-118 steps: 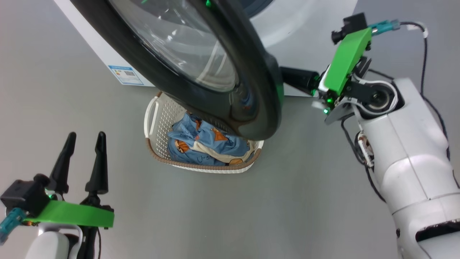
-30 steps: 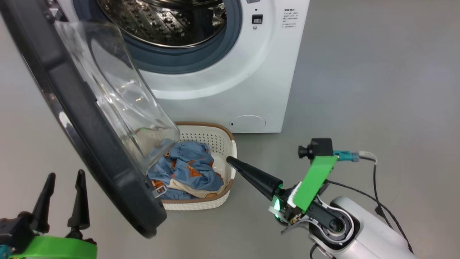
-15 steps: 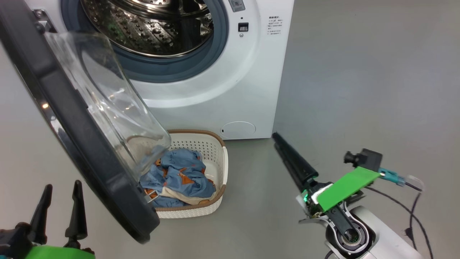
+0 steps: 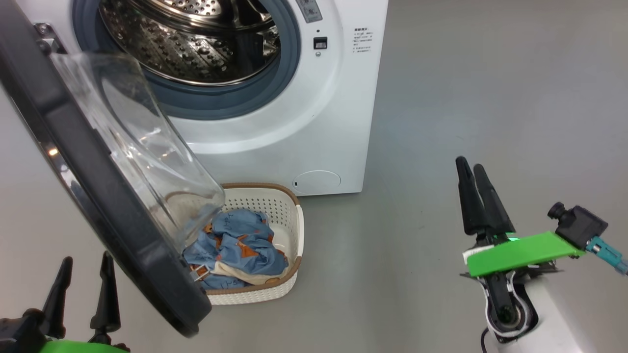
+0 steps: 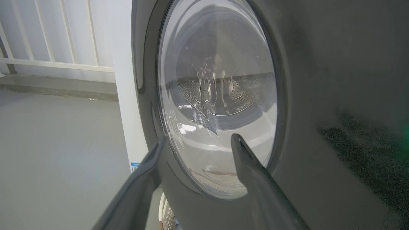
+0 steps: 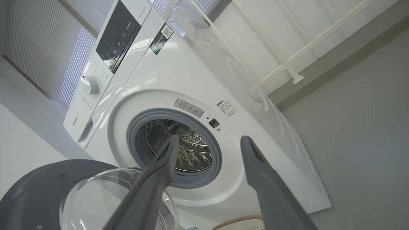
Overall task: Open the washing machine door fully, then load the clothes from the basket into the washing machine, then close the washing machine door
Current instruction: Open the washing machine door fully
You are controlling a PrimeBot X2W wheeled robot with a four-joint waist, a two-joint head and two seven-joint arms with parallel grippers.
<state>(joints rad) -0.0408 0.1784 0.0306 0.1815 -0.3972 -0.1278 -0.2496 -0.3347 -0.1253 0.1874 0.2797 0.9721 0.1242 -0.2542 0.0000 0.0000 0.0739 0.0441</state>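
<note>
The glossy black washing machine door [image 4: 108, 206] stands swung out, its clear glass bowl overhanging the cream basket [image 4: 260, 294], which sits on the floor well left of the right claw [image 4: 469, 164]. Crumpled blue, orange-printed clothes [image 4: 235, 247] lie inside it. The right claw is spread wide and empty. The left claw [image 4: 86, 258] is also wide and empty, facing the door's outer side. The door stands between it and the clothes. Ahead of the right claw stands the white washing machine [image 4: 338, 113].

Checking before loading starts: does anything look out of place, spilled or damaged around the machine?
Nothing looks spilled or damaged. One awkward spot: the basket sits partly under the open washing machine door, whose glass bowl overhangs the clothes inside it. That could crowd a reach for them.
</note>
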